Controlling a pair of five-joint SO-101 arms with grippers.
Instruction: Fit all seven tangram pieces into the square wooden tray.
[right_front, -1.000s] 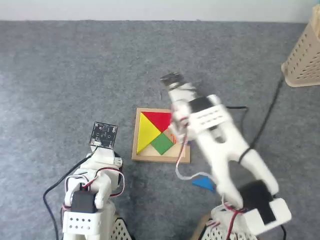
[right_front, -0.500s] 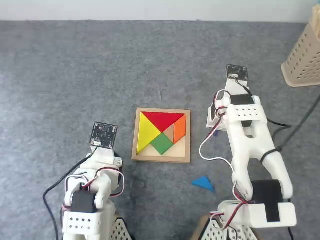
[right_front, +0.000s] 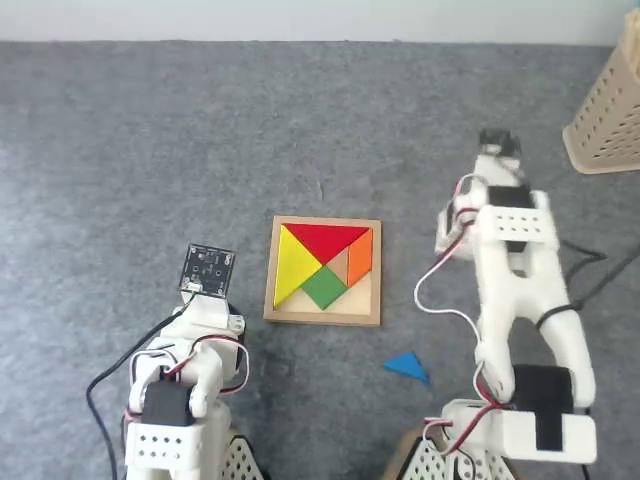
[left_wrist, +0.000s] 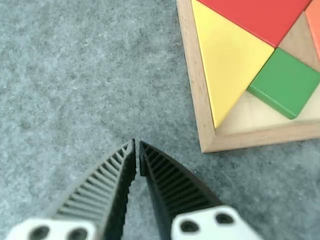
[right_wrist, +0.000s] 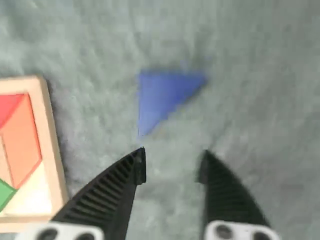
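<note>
The square wooden tray (right_front: 322, 316) lies mid-table and holds a red triangle (right_front: 325, 240), a yellow triangle (right_front: 292, 265), a green square (right_front: 323, 287) and an orange piece (right_front: 361, 257). A small blue triangle (right_front: 406, 365) lies on the carpet in front of the tray's right corner. In the right wrist view my right gripper (right_wrist: 170, 156) hangs open over bare carpet, just short of a darker blue triangle (right_wrist: 165, 92), with the tray (right_wrist: 52, 150) beside it. My left gripper (left_wrist: 136, 143) is shut and empty, near the tray's corner (left_wrist: 205, 140).
Grey carpet covers the table. A perforated beige basket (right_front: 608, 105) stands at the far right edge. The right arm (right_front: 510, 240) stretches along the tray's right side, and the left arm (right_front: 195, 345) sits folded at the front left.
The right arm has swung off the tray to the right and a little farther back, leaving the orange piece in the tray. The left arm has not moved.
</note>
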